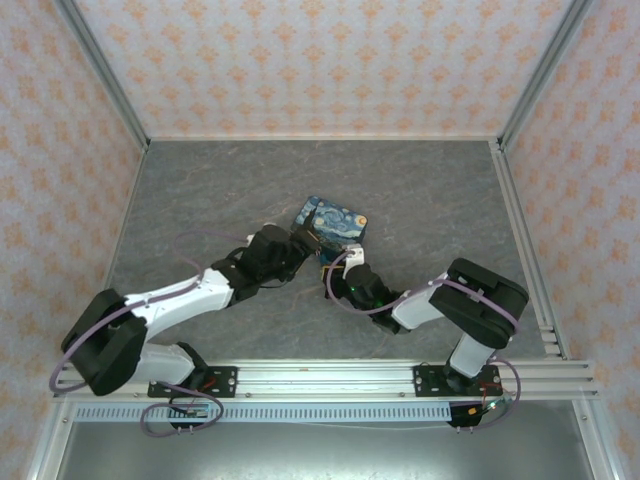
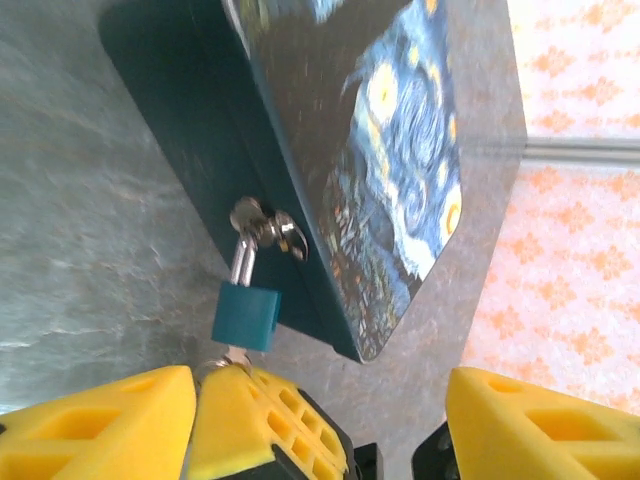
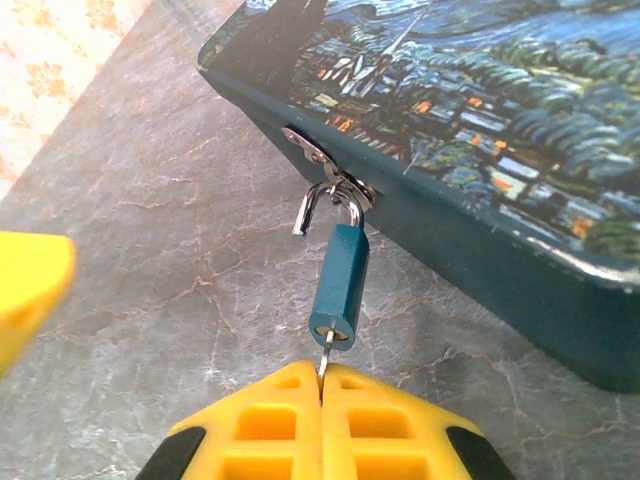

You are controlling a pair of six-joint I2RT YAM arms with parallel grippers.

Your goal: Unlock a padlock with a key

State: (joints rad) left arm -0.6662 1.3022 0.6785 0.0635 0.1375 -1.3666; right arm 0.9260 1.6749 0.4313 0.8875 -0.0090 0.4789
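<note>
The padlock [image 3: 340, 283] hangs from a metal hasp [image 3: 322, 168] on the near side wall of the starry-night box [image 1: 333, 221], close to the middle of the table [image 1: 200, 190]. Its long axis runs from the hasp at the far end down to the keyhole at the near end, and the keyhole faces the right gripper [image 3: 322, 385]. The shackle [image 3: 312, 203] is threaded through the hasp. In the right wrist view, one of its legs ends free beside the top of the teal body.

The table is grey and marbled. Walls papered in a pale peach flower pattern close it in, with aluminium rails along the edges.

The right arm folds at the elbow over its near-right base, and its forearm reaches left toward the box. Its yellow fingers are pressed together on the key [image 3: 325, 352], whose thin blade sits in the keyhole. The left arm stretches from the near-left base rightward and away. The left gripper [image 1: 301, 244] is spread wide at the box's near-left corner and grasps nothing, with one finger [image 3: 28, 290] well left of the padlock.
</note>
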